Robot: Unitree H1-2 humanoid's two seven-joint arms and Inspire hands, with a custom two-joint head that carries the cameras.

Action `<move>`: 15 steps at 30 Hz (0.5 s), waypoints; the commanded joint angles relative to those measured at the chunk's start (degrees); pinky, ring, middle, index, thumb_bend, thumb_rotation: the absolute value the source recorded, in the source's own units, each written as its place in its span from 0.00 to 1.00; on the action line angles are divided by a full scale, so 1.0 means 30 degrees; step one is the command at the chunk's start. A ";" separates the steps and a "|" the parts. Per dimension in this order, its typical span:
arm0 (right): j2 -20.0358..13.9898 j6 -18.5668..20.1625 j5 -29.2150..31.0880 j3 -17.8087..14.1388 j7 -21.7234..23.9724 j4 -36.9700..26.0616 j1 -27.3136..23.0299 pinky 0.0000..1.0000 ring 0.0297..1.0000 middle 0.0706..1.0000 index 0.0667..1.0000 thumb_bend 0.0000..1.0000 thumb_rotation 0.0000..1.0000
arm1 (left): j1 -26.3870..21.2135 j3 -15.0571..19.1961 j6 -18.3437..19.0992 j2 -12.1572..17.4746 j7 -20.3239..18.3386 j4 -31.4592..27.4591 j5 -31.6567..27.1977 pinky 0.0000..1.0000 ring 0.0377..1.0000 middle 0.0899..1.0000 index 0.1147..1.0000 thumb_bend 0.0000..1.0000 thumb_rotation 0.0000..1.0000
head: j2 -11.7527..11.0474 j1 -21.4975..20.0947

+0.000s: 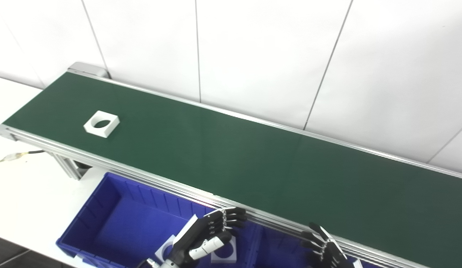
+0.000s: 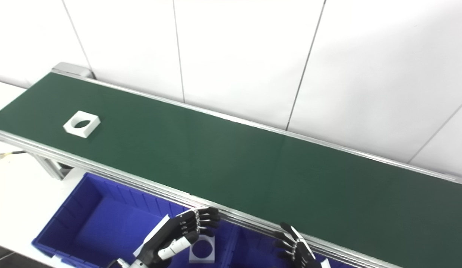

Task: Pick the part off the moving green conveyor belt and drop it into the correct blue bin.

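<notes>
White square part (image 1: 101,124) riding belt (image 1: 253,163) near far-left end, looking light, stiff, slippery (grip outer flat sides). Left hand (image 1: 206,238) hovering over bin (image 1: 100,219), empty, fingers loosely apart; right hand (image 1: 326,249) likewise, fingers spreading.

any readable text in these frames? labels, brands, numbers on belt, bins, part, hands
None readable in either eye view.
White part: plain, just a round hole.
Green conveyor belt and its rail: no print.
Blue bin and the white parts inside it: no label visible.
Left hand and right hand: no marking legible.
Wall panels behind: blank.
</notes>
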 commanded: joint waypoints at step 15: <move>0.0089 -0.1569 0.0720 -0.0274 0.0354 0.0873 -0.0738 0.69 0.78 0.81 0.91 0.57 0.59 | -0.1189 -0.0185 -0.1720 -0.0032 0.0197 0.1070 0.0493 0.60 0.68 0.71 0.72 0.72 0.63 | -0.1589 0.1379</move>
